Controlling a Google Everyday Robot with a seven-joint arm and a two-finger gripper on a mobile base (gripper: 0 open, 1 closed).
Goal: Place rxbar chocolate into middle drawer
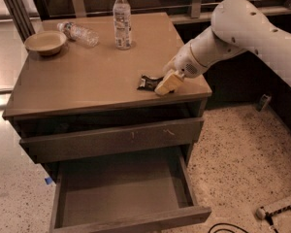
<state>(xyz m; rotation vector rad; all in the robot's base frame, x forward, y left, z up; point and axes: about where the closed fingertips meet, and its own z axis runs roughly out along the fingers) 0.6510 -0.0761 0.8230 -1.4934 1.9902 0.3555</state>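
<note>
The rxbar chocolate [147, 83], a small black-wrapped bar, lies flat on the cabinet top near its front right edge. My gripper [166, 83] is down at the bar's right end, touching or covering it, so only the left part of the bar shows. The white arm reaches in from the right. The middle drawer [123, 191] is pulled wide open low in the cabinet, with a bare flat floor and nothing in it. It is below and to the left of the gripper.
Above the open drawer, a drawer with small pale scratches on its front [111, 139] is pulled out slightly. On the top stand an upright water bottle [121, 21], a lying bottle [80, 32] and a tan bowl [45, 41]. A cable [228, 227] lies on the speckled floor.
</note>
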